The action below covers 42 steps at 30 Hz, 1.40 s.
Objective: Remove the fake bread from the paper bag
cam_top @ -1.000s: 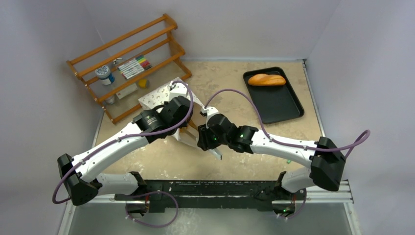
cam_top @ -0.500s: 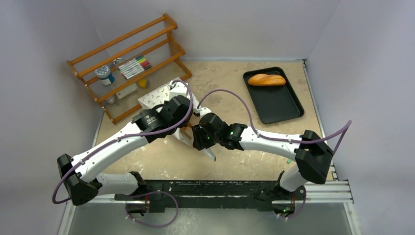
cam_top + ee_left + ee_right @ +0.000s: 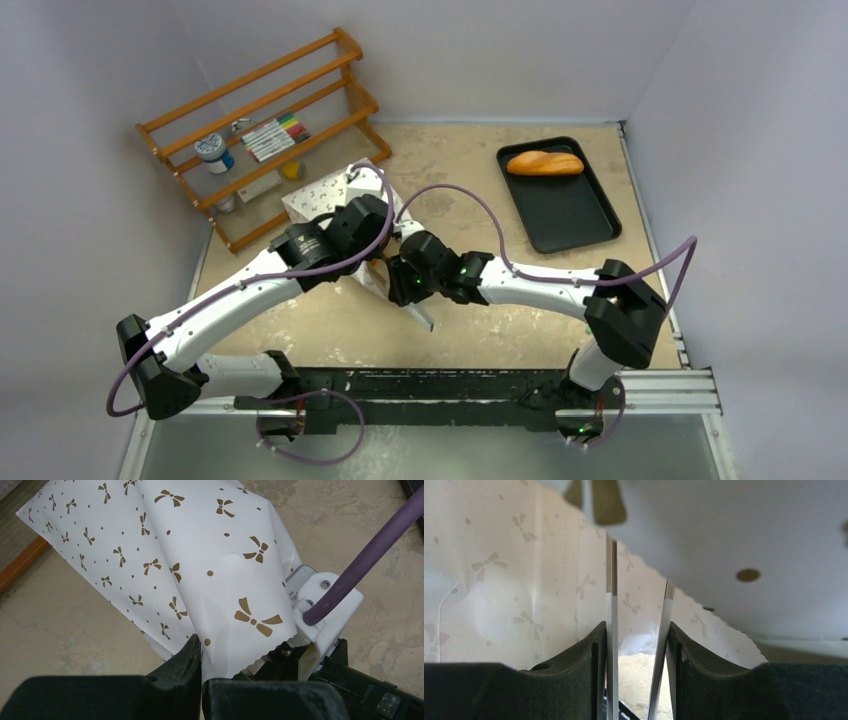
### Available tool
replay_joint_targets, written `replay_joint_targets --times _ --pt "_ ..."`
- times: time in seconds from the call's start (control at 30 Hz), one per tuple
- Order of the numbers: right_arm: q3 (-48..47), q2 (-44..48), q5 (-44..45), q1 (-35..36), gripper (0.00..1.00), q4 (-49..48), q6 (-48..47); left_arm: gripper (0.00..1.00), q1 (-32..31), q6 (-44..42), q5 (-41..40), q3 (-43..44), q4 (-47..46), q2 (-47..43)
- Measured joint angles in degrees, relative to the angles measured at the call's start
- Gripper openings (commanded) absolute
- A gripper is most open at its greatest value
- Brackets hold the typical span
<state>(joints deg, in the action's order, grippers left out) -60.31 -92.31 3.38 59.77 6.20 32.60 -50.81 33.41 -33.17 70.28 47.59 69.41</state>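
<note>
Overhead, paper bag sits by the rack, one bread loaf on the black tray; left wrist: left gripper pinches the bag rim, propping the mouth; right wrist: right gripper holds tongs, their tips inside, no bread seen.

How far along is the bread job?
Done: one golden-brown loaf lies on the black tray. In hand: left jaws pinch the rim of the bow-printed white paper bag; right jaws, part open around a pair of tongs, reach them into its mouth. Left: any bread still inside, which I cannot see.
</note>
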Motion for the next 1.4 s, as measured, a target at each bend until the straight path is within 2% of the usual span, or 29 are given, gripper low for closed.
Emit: replay_joint_targets --times 0.27,0.53,0.7,1.0,1.1,1.23,1.33,1.4 --pt "0.0 2.3 0.1 -0.2 0.0 0.6 0.1 0.0 0.0 0.0 -0.5 -0.6 -0.8 0.0" --pt "1.7 16.8 0.5 -0.5 0.0 3.1 0.0 0.0 -0.2 0.0 -2.7 -0.8 -3.9 3.4" --pt "4.8 26.0 2.0 -0.5 0.0 8.7 0.1 0.0 -0.6 0.0 -3.9 -0.1 -6.8 6.6" --pt "7.6 34.4 5.3 -0.5 0.0 13.5 1.3 0.0 -0.4 0.0 -6.0 2.6 -6.8 9.9" --pt "7.6 35.5 5.9 -0.5 0.0 13.5 1.5 0.0 0.4 0.0 -6.1 3.0 -6.3 9.6" --pt "7.6 32.9 5.2 -0.5 0.12 12.5 1.2 0.0 1.3 -0.1 -6.0 3.0 -5.1 7.8" --pt "6.5 25.7 3.9 -0.5 0.23 10.7 0.7 0.0 1.4 -0.2 -6.1 2.8 -3.7 4.6" --pt "6.0 20.8 2.8 -0.5 0.26 8.7 0.3 0.0 1.7 -0.4 -6.1 2.6 -3.1 2.4"
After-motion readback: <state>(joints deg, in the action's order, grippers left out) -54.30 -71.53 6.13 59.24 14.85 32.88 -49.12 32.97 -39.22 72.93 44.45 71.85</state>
